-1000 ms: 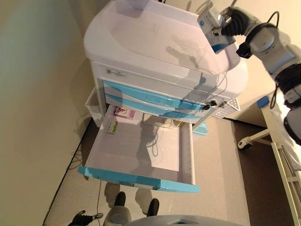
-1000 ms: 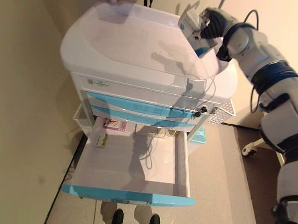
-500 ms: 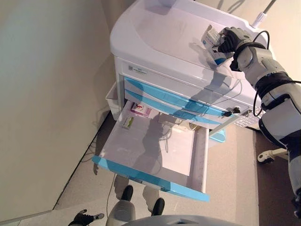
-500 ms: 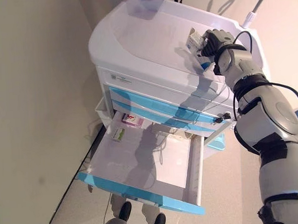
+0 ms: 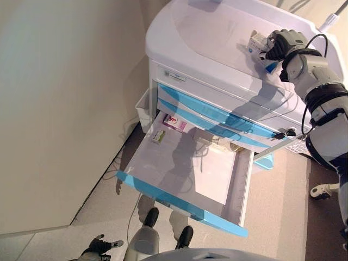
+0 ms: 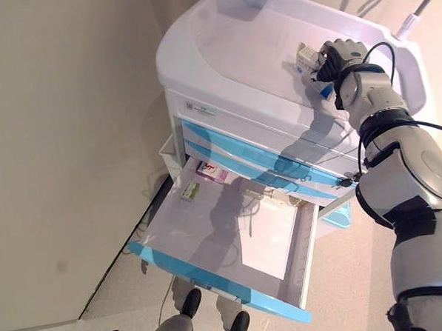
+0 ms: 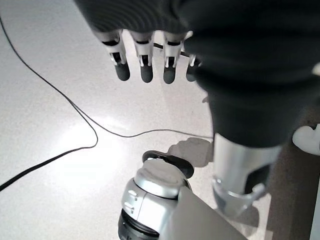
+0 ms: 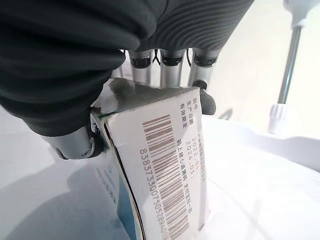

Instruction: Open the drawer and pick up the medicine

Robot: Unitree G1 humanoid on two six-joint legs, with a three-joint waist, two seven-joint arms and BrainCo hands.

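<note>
My right hand [image 5: 284,43] is shut on a white and blue medicine box [image 5: 259,45] and holds it upright at the far right of the white cart's top [image 5: 206,38]. The right wrist view shows my fingers and thumb clamped round the box [image 8: 165,165], barcode side facing the camera. Whether the box rests on the top is hidden. The cart's bottom drawer [image 5: 179,202], with a blue front, stands pulled out. A pink box [image 5: 175,122] and a small green and white box [image 5: 159,136] lie at its back left. My left hand [image 7: 150,47] hangs open above the floor.
A white sheet [image 5: 215,176] lies in the drawer's right half. Two shut blue drawers [image 5: 217,117] sit above it, with a key [image 5: 280,135] in a lock at their right end. A white side basket [image 5: 142,109] hangs on the cart's left. A wall runs along the left.
The camera has shifted, so the whole cart sits further right. My right hand has brought the box down from above the cart's right edge to close over its top.
</note>
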